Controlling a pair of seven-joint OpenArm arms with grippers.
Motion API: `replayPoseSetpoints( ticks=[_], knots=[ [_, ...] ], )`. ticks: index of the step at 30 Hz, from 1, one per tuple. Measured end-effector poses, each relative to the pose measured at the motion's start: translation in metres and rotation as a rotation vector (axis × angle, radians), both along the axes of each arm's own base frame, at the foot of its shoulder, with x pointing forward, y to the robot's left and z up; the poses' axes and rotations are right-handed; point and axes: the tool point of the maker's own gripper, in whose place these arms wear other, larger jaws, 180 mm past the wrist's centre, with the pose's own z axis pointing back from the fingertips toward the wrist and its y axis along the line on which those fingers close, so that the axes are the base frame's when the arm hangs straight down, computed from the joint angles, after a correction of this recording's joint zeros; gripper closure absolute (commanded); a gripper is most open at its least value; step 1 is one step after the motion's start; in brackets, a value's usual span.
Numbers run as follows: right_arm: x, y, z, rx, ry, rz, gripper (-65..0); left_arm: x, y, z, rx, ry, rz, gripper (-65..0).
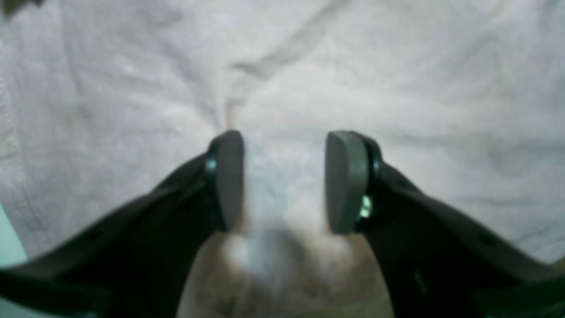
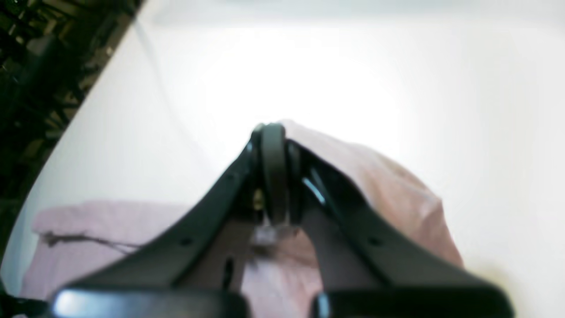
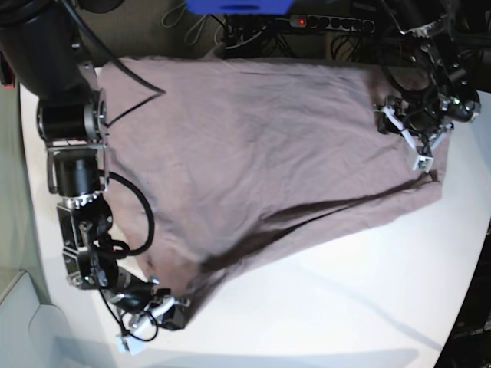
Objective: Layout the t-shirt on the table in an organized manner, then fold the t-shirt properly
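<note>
— Jaws first: how do they stand on each arm?

— On the right gripper [image 2: 273, 176] they are pressed together on a corner of the t-shirt [image 3: 261, 153], with pink cloth bunched around the black fingers [image 2: 212, 221]. On the left gripper [image 1: 284, 181] the two grey pads [image 1: 346, 181] stand partly apart with pale, blurred cloth filling the gap between them; whether they actually pinch it I cannot tell.

— And where is the shirt?

— Spread wide over the far half of the tabletop [image 3: 345, 307], reaching close to its back edge. Its near hem runs slantwise, lifted enough to throw a dark shadow beneath, from the near corner at the right gripper [image 3: 173, 314] toward the far side by the left gripper [image 3: 418, 142].

— Anything beyond the cloth?

— Bare white surface nearer the camera, black cable looping along the right arm [image 3: 73, 161], and a power strip [image 3: 330, 23] past the back edge.
</note>
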Motion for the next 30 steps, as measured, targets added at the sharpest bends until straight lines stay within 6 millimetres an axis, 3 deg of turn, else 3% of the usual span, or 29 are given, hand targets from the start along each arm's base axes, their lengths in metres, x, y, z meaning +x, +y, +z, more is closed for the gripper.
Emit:
replayPoseSetpoints(
  ticks=[2,5,11,15,19,22,26,30],
  knots=[
    [0.0,0.012,-0.003,-0.015,0.004,0.026,-0.1,0.0,0.0,0.0,0.001,0.0,0.0,-29.7],
    [-0.001,0.022,-0.01,0.01,0.012,0.029,-6.9,0.0,0.0,0.0,0.0,0.002,0.0,-29.7],
    [-0.002,0.008,-0.036,0.028,0.05,-0.025,-26.4,0.0,0.0,0.0,0.002,0.002,-0.002,-29.7],
    [0.0,0.008,-0.03,0.034,0.03,-0.028,-34.5,0.0,0.0,0.0,0.001,0.002,-0.002,-29.7],
    [-0.005,0.015,-0.016,-0.002,0.028,0.023,-36.7,0.0,0.001,0.0,0.004,0.002,-0.004,-29.7],
    [-0.035,0.024,-0.033,-0.055,0.092,0.091,-36.7,-0.001,0.001,0.001,0.001,0.002,-0.004,-29.7],
    [-0.107,0.054,-0.08,-0.077,0.18,0.187,-36.7,0.0,0.006,0.011,0.037,-0.01,-0.009,-29.8],
    [-0.155,0.076,-0.091,-0.029,0.187,0.226,-36.7,0.014,0.005,0.03,0.062,-0.076,-0.02,-30.1]
  ],
)
